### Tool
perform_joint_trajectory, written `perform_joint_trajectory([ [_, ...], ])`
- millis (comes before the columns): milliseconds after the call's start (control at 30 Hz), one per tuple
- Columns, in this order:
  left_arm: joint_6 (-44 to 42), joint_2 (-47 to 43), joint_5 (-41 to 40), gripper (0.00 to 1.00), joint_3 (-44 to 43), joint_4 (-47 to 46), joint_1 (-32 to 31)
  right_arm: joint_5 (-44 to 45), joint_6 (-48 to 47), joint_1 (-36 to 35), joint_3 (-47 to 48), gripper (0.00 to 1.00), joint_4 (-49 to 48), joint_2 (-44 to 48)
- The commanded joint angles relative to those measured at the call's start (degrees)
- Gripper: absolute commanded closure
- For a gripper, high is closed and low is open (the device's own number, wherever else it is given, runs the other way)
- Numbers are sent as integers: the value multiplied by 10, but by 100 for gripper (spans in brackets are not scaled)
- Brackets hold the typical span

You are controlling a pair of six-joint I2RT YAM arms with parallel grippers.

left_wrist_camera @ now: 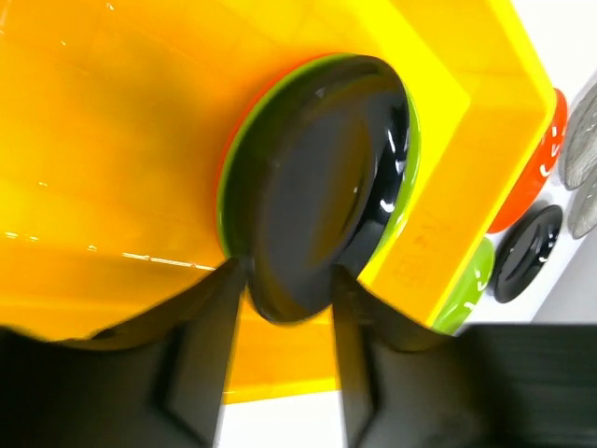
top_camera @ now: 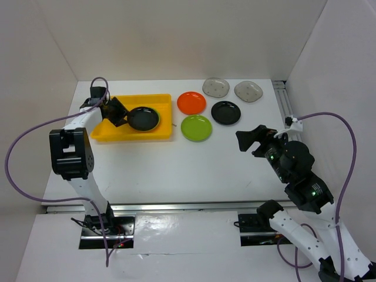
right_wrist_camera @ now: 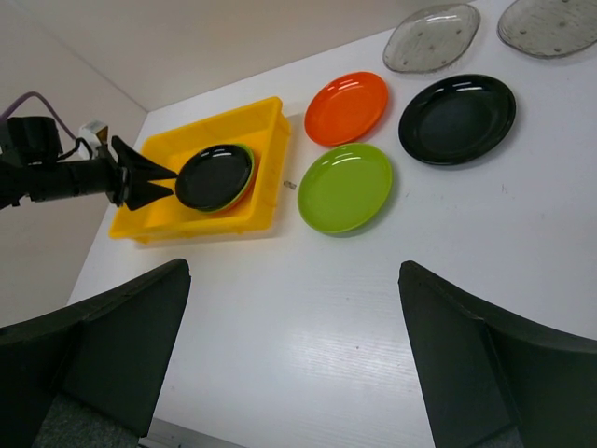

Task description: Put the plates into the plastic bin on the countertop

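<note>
Five outside: orange round plastic plate (top_camera: 191, 102), lime green plate (top_camera: 196, 127), black plate (top_camera: 225, 112) and two smoky-grey plates (top_camera: 215, 87) on the white desk (top_camera: 176, 170), right of the shallow yellow plastic bin (top_camera: 135, 134).
Left jaws: I release the near rim of a glossy black plate (left_wrist_camera: 317, 187), inside the bin atop a lime green dish (left_wrist_camera: 228, 173).
Right jaws: spread wide, empty, well right of the bin.
Risk: a tilted release could skid it off the stack; retreating while clamped would drag it out.

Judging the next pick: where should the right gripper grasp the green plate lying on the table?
Pinch the green plate by its rim at the near edge, right gripper coming in low from the front. It lies flat and shallow, so only the rim gives a hold; bin, orange plate and black plate crowd the other sides.
</note>
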State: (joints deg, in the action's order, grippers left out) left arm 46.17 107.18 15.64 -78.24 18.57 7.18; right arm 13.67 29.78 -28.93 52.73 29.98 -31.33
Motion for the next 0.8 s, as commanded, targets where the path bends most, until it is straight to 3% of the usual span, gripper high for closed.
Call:
perform_joint_trajectory([
  [0, -6, -32, 5, 42, -16, -4, -8, -7, 6, 5, -7, 0, -33, -1],
  [100, -6, -70, 5, 26, -16, 2, -8, -13, 6, 5, -18, 0, -45, -14],
  [167, -13, -102, 11, 0, -16, 2, -15, -18, 6, 5, -44, 0, -66, -30],
  [267, -32, -185, -5, 0, -25, 18, -36, -36, 19, 5, -83, 0, -101, -126],
  [400, -70, -231, -42, 0, -67, 98, -79, -39, 24, 10, -140, 0, -203, -203],
  [500, -99, -281, -33, 0, -81, 148, -89, -111, 19, 44, -173, 0, -316, -267],
  [767, -163, -431, -9, 0, 30, 185, -89, -134, 32, 84, -157, 2, -490, -478],
])
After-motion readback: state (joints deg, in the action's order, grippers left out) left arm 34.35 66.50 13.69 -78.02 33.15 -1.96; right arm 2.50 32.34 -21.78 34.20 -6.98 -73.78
